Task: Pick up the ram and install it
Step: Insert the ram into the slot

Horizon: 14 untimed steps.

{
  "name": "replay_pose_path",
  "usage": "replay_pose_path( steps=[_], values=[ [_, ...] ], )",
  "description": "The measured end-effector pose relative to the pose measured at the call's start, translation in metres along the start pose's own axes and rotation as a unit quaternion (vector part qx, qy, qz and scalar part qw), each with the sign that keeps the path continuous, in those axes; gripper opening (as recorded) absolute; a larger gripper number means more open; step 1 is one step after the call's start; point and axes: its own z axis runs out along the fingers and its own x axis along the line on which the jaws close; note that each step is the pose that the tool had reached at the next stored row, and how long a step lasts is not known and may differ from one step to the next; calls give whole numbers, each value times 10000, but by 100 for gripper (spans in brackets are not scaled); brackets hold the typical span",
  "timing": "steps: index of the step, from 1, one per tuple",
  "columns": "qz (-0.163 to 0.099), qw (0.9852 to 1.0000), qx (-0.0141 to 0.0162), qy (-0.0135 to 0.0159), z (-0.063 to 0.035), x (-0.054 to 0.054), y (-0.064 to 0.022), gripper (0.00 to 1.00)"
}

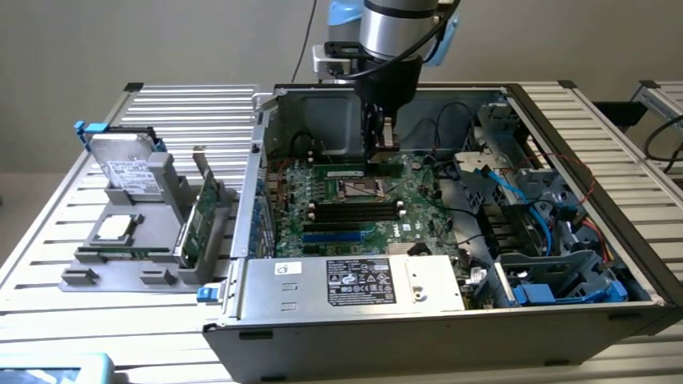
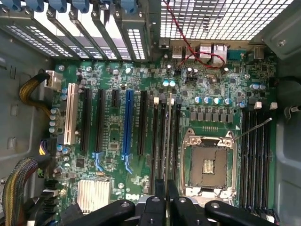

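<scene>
We see the ram (image 1: pixel 347 172) standing on edge inside the open computer case (image 1: pixel 427 336). It sits over the bank of slots on the near side of the CPU socket (image 1: pixel 357 190), green face and pale label toward the exterior camera. In the wrist view the ram (image 2: pixel 168 141) shows edge-on as a thin grey strip, running in line with the black slots just beside the CPU socket (image 2: pixel 207 165). We can't tell if it is seated in a slot or just above it. The end effector (image 1: pixel 382 148) is narrow and pinches the ram's top edge. In the wrist view the end effector (image 2: pixel 166 197) has its fingers nearly together, the strip running in between them. The arm comes straight down into the case. Below is the green motherboard (image 2: pixel 113 136), with a long blue slot (image 2: pixel 127 122), a finned heat sink (image 2: pixel 93 194) and a second bank of black memory slots (image 2: pixel 256 155) on the socket's other side. The exterior view has four black memory slots (image 1: pixel 353 212) nearer us than the socket, then the power supply (image 1: pixel 357 284) with a label. The case sits on a slatted metal surface (image 1: pixel 160 320). On the exterior view's left, well apart from the ram, a grey holder (image 1: pixel 117 272) carries a hard drive (image 1: pixel 128 172) and a green expansion card (image 1: pixel 203 212).
</scene>
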Motion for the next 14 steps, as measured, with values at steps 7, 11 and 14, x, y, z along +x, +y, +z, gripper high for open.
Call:
replay_pose_path(
  steps=[7, 11, 14],
  values=[
    [0, 10000, -1, 16, 116, -5, -8, 13],
    [1, 10000, -1, 24, 164, -7, -10, 13],
    [1, 10000, -1, 30, 187, -7, -11, 13]
  ],
)
